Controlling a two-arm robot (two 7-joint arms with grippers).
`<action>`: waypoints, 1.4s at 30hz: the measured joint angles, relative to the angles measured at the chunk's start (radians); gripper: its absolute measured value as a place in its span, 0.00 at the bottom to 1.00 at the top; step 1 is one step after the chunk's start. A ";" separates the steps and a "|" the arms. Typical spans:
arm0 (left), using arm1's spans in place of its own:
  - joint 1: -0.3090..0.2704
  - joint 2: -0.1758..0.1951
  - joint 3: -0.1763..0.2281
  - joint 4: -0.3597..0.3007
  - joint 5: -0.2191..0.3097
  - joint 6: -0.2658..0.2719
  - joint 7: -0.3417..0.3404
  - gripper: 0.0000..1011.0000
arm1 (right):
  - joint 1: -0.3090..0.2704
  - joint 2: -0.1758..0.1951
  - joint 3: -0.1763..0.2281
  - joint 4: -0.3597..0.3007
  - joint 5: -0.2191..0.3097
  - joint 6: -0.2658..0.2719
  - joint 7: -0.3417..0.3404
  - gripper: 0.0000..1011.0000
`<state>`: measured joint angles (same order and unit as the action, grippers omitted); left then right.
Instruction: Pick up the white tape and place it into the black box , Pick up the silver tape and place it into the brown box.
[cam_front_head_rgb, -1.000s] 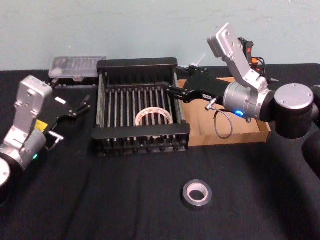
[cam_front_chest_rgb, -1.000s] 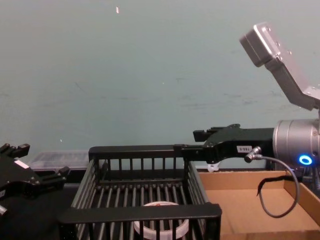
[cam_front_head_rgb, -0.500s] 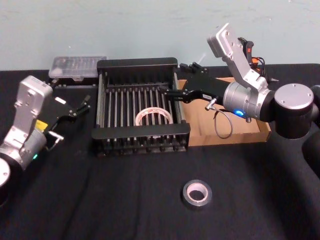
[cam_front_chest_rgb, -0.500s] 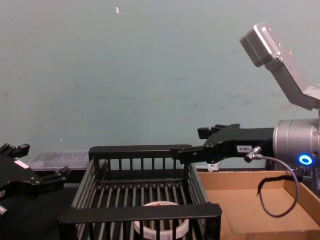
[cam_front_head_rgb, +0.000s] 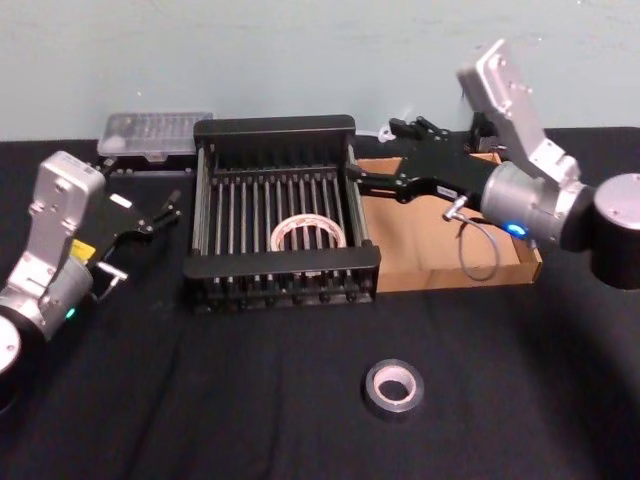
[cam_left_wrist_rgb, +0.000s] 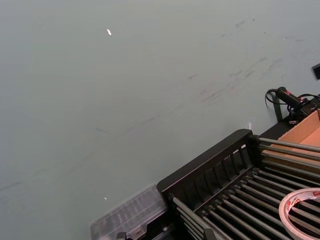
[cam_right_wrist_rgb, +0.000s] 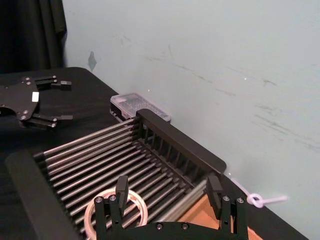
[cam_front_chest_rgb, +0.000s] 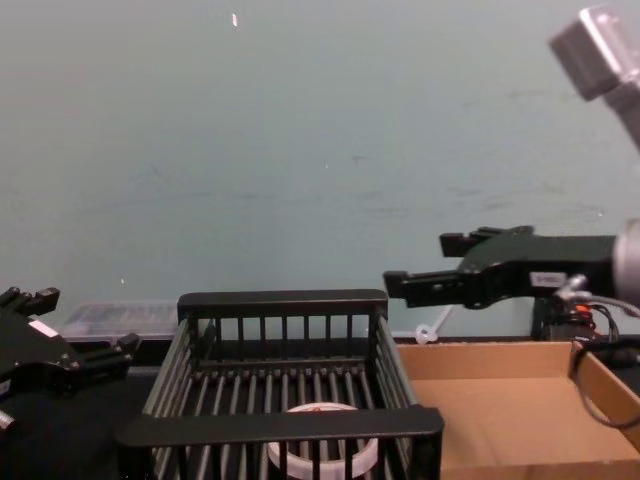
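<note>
White tape (cam_front_head_rgb: 307, 233) in black box (cam_front_head_rgb: 274, 130), right gripper (cam_front_head_rgb: 368, 158) jaws apart above brown box (cam_front_head_rgb: 520, 268), left gripper (cam_front_head_rgb: 165, 207) jaws apart.

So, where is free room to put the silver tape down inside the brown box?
The brown box floor is bare along its near wall and right side. The right gripper, jaws open, hangs over the far-left corner next to the black box, so that side is crowded. The silver tape lies on the table in front.

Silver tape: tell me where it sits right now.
In the head view the silver tape lies flat on the black table, in front of the black box.
</note>
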<state>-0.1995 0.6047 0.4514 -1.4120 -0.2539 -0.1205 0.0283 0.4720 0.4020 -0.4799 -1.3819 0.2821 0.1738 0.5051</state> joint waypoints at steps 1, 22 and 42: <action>0.000 0.000 0.000 0.000 0.000 0.000 0.000 0.99 | -0.009 0.008 0.005 -0.013 0.003 0.002 0.000 0.99; 0.000 0.000 0.000 0.000 0.000 0.000 0.000 0.99 | -0.273 0.258 0.107 -0.340 0.131 0.147 0.001 0.99; 0.000 0.000 0.000 0.000 0.000 0.000 0.000 0.99 | -0.372 0.372 0.065 -0.440 0.237 0.243 0.032 0.99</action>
<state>-0.1995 0.6047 0.4514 -1.4120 -0.2539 -0.1205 0.0283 0.0996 0.7741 -0.4146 -1.8217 0.5194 0.4166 0.5375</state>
